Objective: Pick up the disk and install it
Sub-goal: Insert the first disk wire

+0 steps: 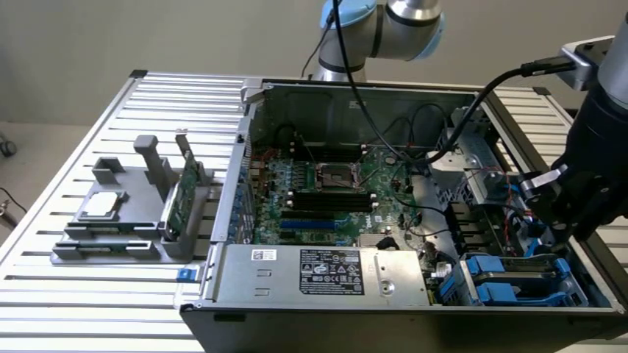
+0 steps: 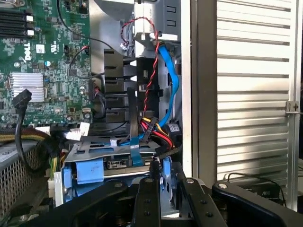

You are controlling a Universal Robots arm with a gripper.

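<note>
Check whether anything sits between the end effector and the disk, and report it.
Nothing visible does. The end effector is right at the edge of the disk. A blue cable and a red, yellow and black wire bundle lie just beyond the disk, not between them.

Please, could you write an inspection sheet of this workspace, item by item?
Surface: slatted metal table carrying the open computer case.
Job's things: disk in its blue carrier, in the drive bay at the case's corner, below the gripper.
Clutter: grey fixture holding a silver chip and a green card, on the exterior view's left.
Grippers: gripper low over the drive bay; whether it holds the disk cannot be told.
Cables: blue cable and red-black wires beside the bay; black cable to the wrist.
Surroundings: beige wall; a second robot arm behind the case.
</note>
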